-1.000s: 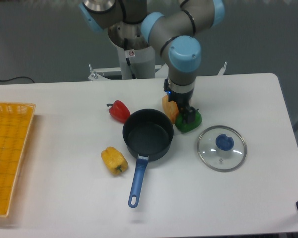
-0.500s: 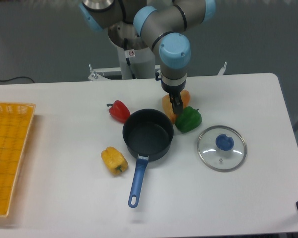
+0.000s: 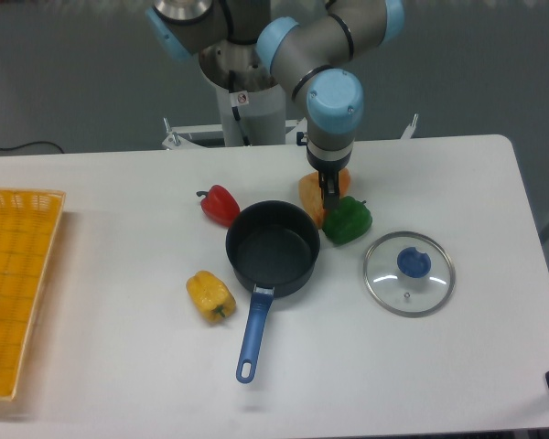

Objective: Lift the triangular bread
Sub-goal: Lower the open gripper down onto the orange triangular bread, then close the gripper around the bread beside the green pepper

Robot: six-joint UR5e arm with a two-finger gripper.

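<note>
The triangular bread (image 3: 309, 193) is an orange-tan wedge lying on the table between the black pan (image 3: 273, 248) and the green bell pepper (image 3: 349, 220). My gripper (image 3: 329, 196) points straight down at the bread's right part. Its dark fingers (image 3: 328, 192) show as one narrow bar in front of the crust, with orange visible on both sides. The wrist hides the top of the bread. I cannot make out whether the fingers are closed on it.
A red bell pepper (image 3: 220, 204) lies left of the pan and a yellow bell pepper (image 3: 209, 295) sits at its front left. The pan's blue handle (image 3: 252, 334) points toward the front. A glass lid (image 3: 408, 273) rests to the right. A yellow basket (image 3: 14, 283) stands at the left edge.
A second ago the gripper was higher, over the green pepper. It came down and moved backward to the bread, then the wrist shifted slightly right. The bread has not moved.
</note>
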